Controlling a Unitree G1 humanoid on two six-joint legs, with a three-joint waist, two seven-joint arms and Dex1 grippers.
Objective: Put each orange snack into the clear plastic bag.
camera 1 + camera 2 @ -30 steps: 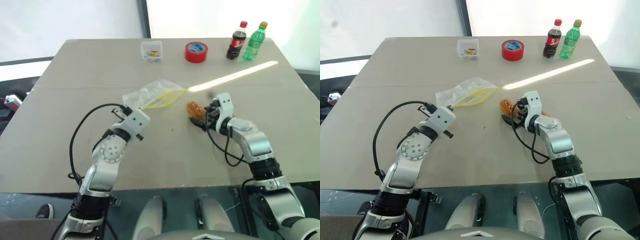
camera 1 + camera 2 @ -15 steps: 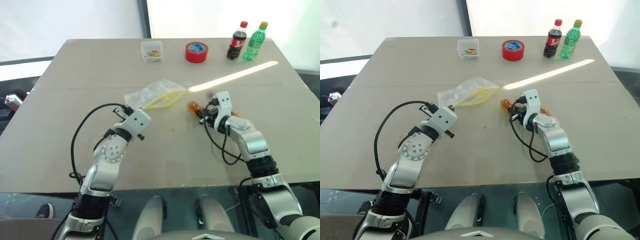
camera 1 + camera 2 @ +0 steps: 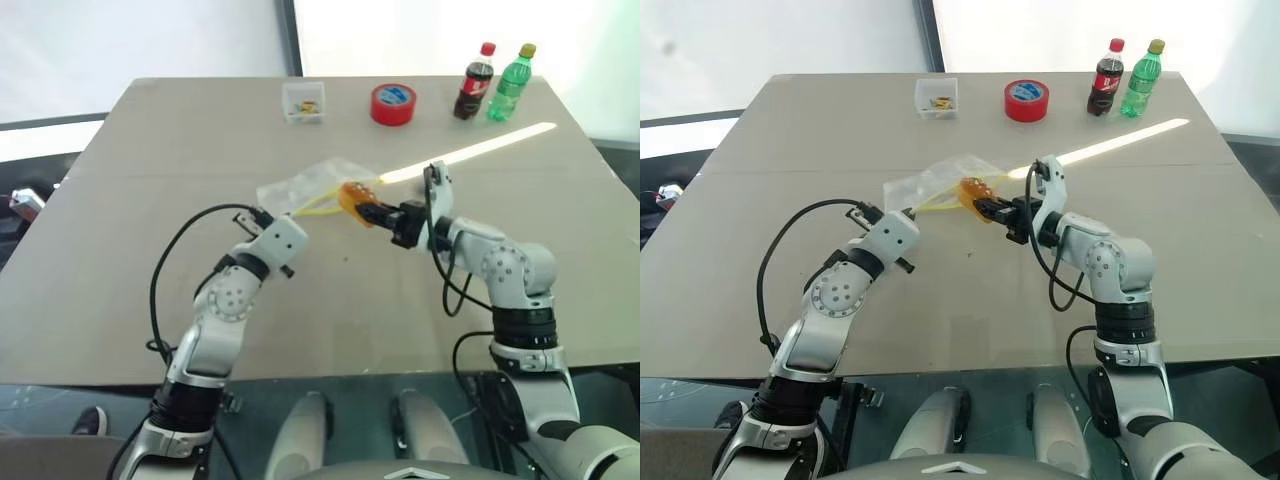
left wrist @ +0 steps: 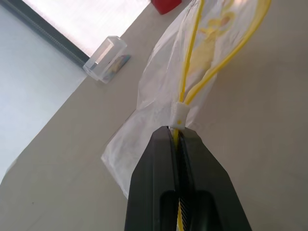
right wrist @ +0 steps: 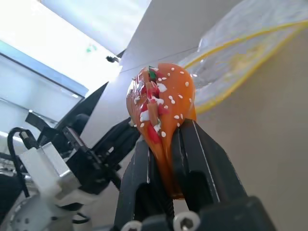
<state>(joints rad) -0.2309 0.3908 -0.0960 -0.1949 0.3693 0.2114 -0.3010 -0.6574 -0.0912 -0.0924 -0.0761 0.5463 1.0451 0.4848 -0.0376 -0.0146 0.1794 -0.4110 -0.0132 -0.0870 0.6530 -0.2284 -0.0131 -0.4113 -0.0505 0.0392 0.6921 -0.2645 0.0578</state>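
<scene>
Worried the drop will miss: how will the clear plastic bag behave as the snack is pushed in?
Probably floppy: the clear plastic bag sags from the left gripper, pinched at its yellow seal. Likely light, so it may slide or fold under the orange snack.

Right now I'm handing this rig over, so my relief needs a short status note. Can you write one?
Left gripper: shut on the yellow seal strip of the clear plastic bag, holding its mouth open.
Right gripper: shut on one small glossy orange snack, held at the bag's mouth, not yet inside.
Done: snack picked up and brought to the bag.
Left: drop it in. I can't locate the second snack from here.
</scene>
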